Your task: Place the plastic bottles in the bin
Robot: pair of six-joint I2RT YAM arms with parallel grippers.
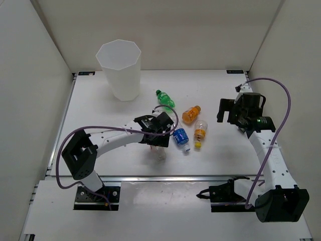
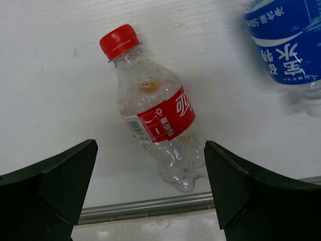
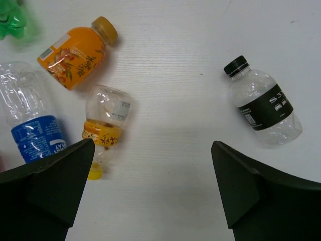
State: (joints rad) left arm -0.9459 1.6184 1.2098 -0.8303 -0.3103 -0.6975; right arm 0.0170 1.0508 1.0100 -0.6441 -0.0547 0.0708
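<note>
progress: nothing binned yet. no bottle shows inside the bin (image 1: 125, 83), which stands upright well beyond the left tool (image 2: 150, 145). every bottle lies on the surface (image 1: 100, 120). judged stage: first pick, approach only.

left tool: fingers spread apart, holding nothing, hanging over the red-label bottle (image 2: 155, 108), which lies on its side directly below and between them, untouched.

right tool (image 3: 153, 145): fingers spread apart, holding nothing, no bottle between them.

count, bottles, six:
- red-label, clear: one, under the left tool
- blue-label, clear (image 1: 181, 138): one, just beside the left tool
- yellow-cap, clear (image 3: 104, 128): one, off the right tool's one finger
- orange juice bottle (image 3: 75, 54): one, beyond the yellow-cap
- green (image 1: 164, 98): one, beyond the left tool, to the right of the bin
- black-label, clear (image 3: 263, 108): one, off the right tool's other finger

bins: one. left to do: all six.
</note>
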